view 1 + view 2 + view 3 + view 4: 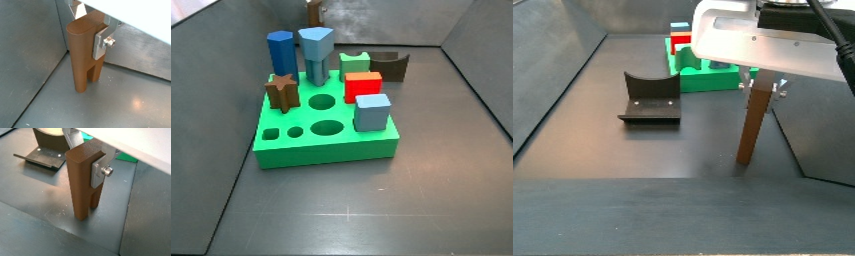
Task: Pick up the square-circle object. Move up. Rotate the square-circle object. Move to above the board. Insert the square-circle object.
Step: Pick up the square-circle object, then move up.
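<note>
The square-circle object (752, 122) is a mid-brown elongated block. It stands upright with its notched end down, at or just above the dark floor. My gripper (764, 88) is shut on its upper part. In both wrist views a silver finger plate (99, 44) (98, 173) presses flat on the side of the block (81, 57) (79, 185). The green board (321, 135) lies apart from the block; in a side view it sits beyond the gripper (700, 76). The block shows small at the far end in a side view (314, 13).
The board carries blue pegs (281, 52), a brown star piece (282, 93), a red block (361, 84) and a blue cube (372, 111). The fixture (648, 98) stands on the floor beside the board. Grey walls enclose the floor close to the block (30, 35).
</note>
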Tool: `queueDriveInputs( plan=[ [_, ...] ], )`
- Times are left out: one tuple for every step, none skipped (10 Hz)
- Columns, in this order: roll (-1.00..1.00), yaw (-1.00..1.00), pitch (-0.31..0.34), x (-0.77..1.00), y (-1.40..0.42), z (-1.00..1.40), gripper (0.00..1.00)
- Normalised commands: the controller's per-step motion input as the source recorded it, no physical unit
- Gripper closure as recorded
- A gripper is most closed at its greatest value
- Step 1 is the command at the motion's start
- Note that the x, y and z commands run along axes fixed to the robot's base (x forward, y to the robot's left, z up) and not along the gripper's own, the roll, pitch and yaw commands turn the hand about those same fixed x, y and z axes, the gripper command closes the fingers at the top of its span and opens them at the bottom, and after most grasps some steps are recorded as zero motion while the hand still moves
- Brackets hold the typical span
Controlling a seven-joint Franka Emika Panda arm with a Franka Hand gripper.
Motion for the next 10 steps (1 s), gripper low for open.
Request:
queueDriveInputs(
  plan=[
    [0.00,0.00,0.000,0.00,0.00,0.00,1.00],
    [0.00,0.00,0.000,0.00,0.00,0.00,1.00],
    [0.00,0.00,0.000,0.00,0.00,0.00,1.00],
    [0.00,0.00,0.000,0.00,0.00,0.00,1.00],
    [0.00,0.00,0.000,0.00,0.00,0.00,1.00],
    [0.00,0.00,0.000,0.00,0.00,0.00,1.00],
    [0.00,0.00,0.000,0.00,0.00,0.00,1.00],
    [0.00,0.00,0.000,0.00,0.00,0.83,1.00],
    [-0.01,0.02,0.008,-0.02,-0.01,0.83,1.00],
    [0.01,0.01,0.051,-0.08,-0.01,0.68,1.00]
  ],
)
